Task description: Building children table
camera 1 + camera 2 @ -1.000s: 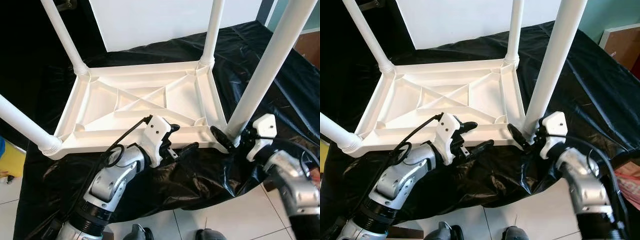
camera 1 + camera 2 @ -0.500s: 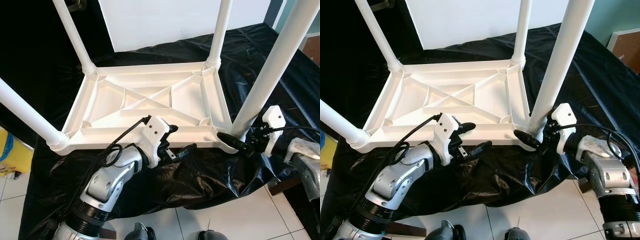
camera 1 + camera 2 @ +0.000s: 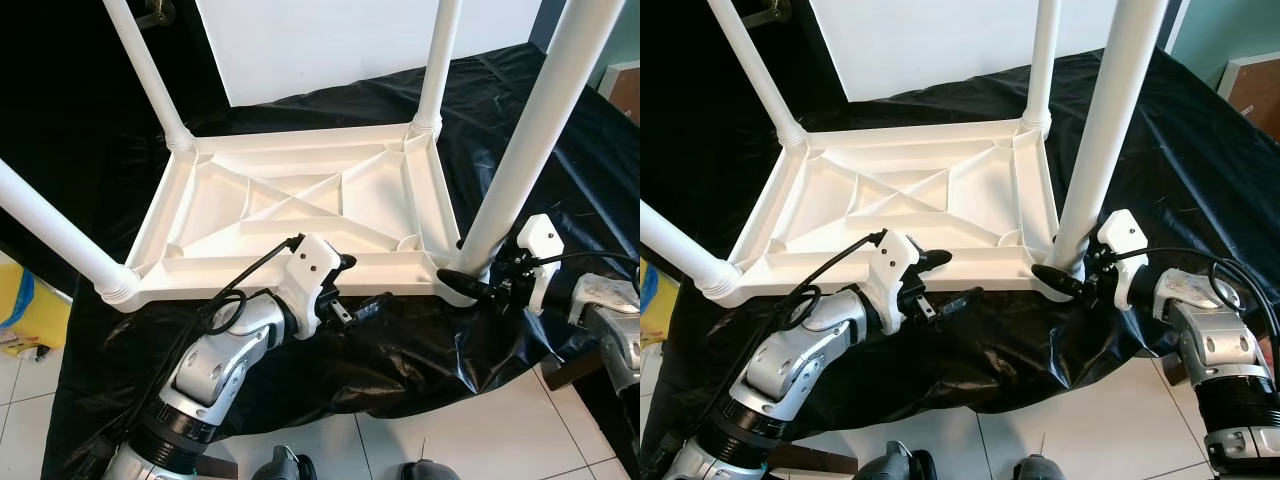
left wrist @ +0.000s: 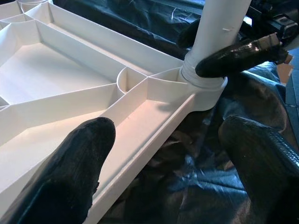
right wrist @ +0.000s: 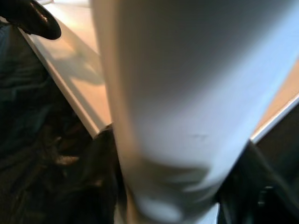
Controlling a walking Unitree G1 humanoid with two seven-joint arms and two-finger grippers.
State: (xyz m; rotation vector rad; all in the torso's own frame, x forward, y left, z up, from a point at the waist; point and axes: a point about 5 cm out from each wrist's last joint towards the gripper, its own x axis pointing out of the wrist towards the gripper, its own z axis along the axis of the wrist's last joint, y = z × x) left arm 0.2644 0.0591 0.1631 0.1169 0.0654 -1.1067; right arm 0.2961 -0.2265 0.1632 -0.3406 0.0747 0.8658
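While the white table [image 3: 300, 215] lies upside down on the black sheet [image 3: 400, 350] with four legs pointing up, the head views show the right gripper [image 3: 1072, 272] closed around the base of the near right leg [image 3: 1095, 150]. If that grip twists or pulls sideways, I judge the leg could tilt in its socket or drag the whole table across the slippery sheet. The left gripper [image 3: 358, 285] straddles the near rim with fingers apart, gripping nothing, so it would not stop a slide.

From the left wrist, the spread fingers [image 4: 79, 163] frame the rim and the leg socket [image 4: 203, 79].

From the right wrist, the leg [image 5: 187, 93] sits blurred and very close.

No writing or brand can be read anywhere.
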